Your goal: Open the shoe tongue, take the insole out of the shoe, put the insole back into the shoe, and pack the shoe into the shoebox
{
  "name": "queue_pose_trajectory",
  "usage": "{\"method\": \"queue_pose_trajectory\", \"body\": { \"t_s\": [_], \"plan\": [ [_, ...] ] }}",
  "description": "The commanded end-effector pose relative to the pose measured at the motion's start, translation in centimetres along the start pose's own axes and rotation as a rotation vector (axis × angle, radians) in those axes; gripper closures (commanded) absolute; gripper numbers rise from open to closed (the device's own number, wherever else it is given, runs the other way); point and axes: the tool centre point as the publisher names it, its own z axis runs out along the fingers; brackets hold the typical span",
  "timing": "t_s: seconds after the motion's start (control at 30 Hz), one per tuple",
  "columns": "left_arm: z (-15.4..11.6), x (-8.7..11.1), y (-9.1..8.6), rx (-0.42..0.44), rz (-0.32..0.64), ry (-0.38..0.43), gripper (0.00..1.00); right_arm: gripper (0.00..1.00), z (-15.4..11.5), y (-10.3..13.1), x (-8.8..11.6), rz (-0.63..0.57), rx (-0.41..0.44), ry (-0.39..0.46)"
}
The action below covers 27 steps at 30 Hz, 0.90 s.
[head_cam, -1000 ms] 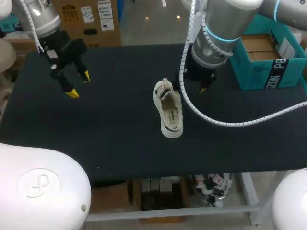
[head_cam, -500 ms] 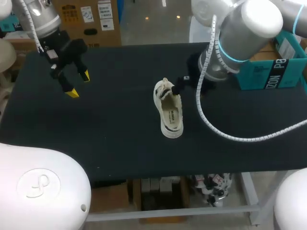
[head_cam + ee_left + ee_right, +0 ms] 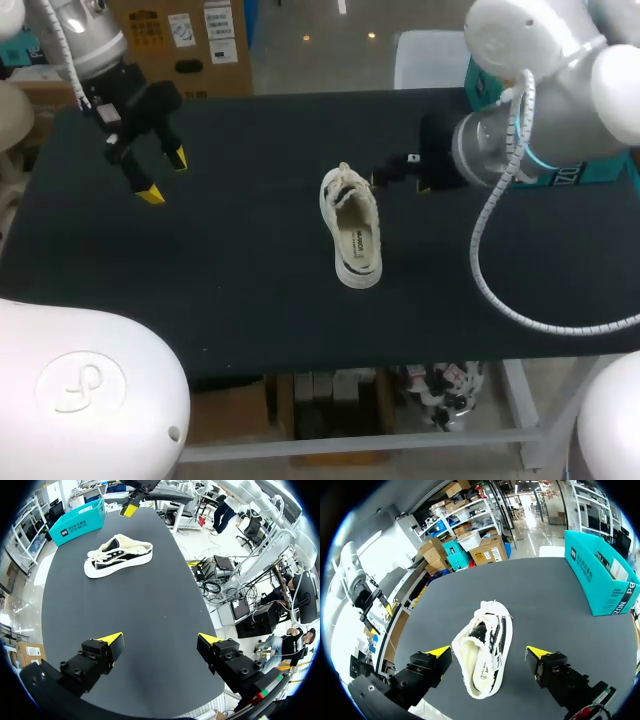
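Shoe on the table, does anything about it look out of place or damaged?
Nothing stands out: the shoe sits upright on its sole, insole inside, laces loose. Its fuzzy rim looks like trim, not damage.

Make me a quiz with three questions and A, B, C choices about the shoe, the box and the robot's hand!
1. Where is the shoe?
A. on the black table
B. on a shelf
C. on a chair

2. What colour is the shoebox?
A. red
B. teal
C. white

3. How is the right gripper?
A. open
B. shut on the shoe
C. shut on a sock

Answers:
1. A: the shoe lies on its sole in the middle of the black table.
2. B: the shoebox at the table's edge is teal with a dark band.
3. A: its two yellow tips stand wide apart, and neither touches the shoe.
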Motion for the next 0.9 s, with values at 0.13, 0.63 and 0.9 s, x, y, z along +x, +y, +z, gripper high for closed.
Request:
{"method": "queue_pose_trajectory", "body": {
  "t_s": [0.13, 0.63, 0.9],
  "plan": [
    [-0.1, -0.1, 0.0, -0.001, 0.0, 0.003, 0.0, 0.0, 0.2, -0.1, -0.4, -0.032, -0.347, 0.395],
    [-0.1, -0.1, 0.0, -0.001, 0.0, 0.003, 0.0, 0.0, 1.1, 3.0, 0.7, -0.065, -0.313, 0.5],
    [-0.1, -0.1, 0.0, -0.001, 0.0, 0.003, 0.0, 0.0, 0.9, 4.4, 0.6, -0.089, -0.259, 0.63]
  ]
}}
